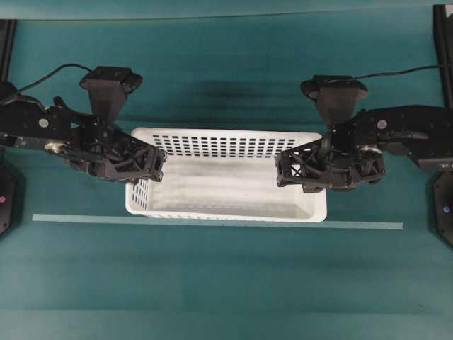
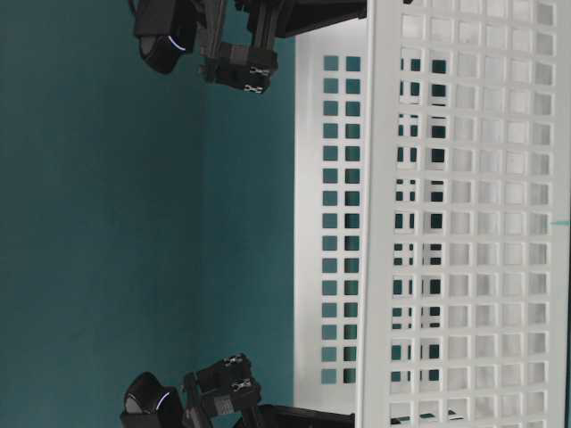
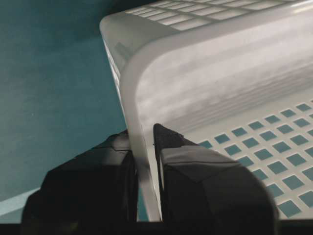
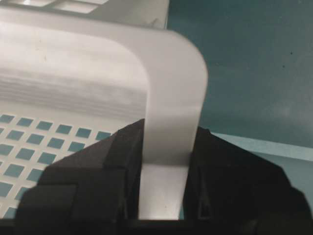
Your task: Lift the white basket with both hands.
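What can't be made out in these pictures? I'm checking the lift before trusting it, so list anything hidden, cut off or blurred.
- Overhead: the left gripper and right gripper cover the white basket end walls, hiding the fingertips.
- Table-level: the frame edges crop both arms; whether the basket floor has left the table cannot be told.
- Wrist views: the fingers hide the rim lower down.

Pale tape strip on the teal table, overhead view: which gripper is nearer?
Roughly equal; neither is clearly nearer. The left gripper clamps the white perforated plastic basket's left end wall, the right gripper its right end wall, both above the pale tape strip.
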{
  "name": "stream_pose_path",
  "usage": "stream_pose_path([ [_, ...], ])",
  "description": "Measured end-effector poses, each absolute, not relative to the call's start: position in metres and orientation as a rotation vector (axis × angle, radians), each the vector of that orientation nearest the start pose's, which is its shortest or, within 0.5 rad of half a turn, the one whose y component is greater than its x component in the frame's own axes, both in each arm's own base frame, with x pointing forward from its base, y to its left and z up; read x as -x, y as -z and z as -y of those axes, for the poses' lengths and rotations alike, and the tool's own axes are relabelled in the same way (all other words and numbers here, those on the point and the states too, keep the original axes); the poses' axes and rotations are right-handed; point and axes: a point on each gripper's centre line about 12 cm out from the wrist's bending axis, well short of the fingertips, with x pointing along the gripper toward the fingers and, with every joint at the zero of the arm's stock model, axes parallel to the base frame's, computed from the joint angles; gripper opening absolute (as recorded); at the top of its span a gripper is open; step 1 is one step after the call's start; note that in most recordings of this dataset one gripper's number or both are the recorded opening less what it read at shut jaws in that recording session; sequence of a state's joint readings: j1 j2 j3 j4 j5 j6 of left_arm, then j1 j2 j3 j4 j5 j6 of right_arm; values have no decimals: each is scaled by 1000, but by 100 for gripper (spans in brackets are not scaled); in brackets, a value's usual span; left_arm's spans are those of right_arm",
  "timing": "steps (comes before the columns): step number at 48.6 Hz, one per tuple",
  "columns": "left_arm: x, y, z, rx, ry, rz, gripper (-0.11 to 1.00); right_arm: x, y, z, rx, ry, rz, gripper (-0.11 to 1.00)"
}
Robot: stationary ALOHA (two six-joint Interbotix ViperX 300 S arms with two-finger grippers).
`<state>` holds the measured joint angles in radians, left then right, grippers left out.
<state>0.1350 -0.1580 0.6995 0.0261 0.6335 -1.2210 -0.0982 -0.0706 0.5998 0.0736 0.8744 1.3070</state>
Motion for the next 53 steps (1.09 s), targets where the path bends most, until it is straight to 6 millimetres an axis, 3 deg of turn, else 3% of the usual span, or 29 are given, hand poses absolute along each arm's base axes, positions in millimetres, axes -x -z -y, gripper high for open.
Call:
stream_pose_path([
  [24,-312,-169,-44,1125,-819,-945,7,-316,-160,27,-1237,941,-1138,21],
  [28,-313,-168,-44,1128,-810,-932,15,-317,-160,27,-1239,936,-1130,21],
  [33,-314,-169,-44,1124,-799,-921,34,-317,-159,27,-1231,920,-1123,22],
  [37,-314,-168,-44,1124,-797,-918,56,-316,-156,27,-1220,909,-1125,33],
  [43,-313,-166,-45,1117,-796,-923,88,-316,-154,22,-1205,887,-1127,62],
  [49,-309,-162,-44,1117,-804,-935,88,-316,-154,25,-1210,890,-1119,88],
  [53,-307,-160,-44,1118,-809,-938,87,-316,-155,25,-1200,890,-1116,94],
])
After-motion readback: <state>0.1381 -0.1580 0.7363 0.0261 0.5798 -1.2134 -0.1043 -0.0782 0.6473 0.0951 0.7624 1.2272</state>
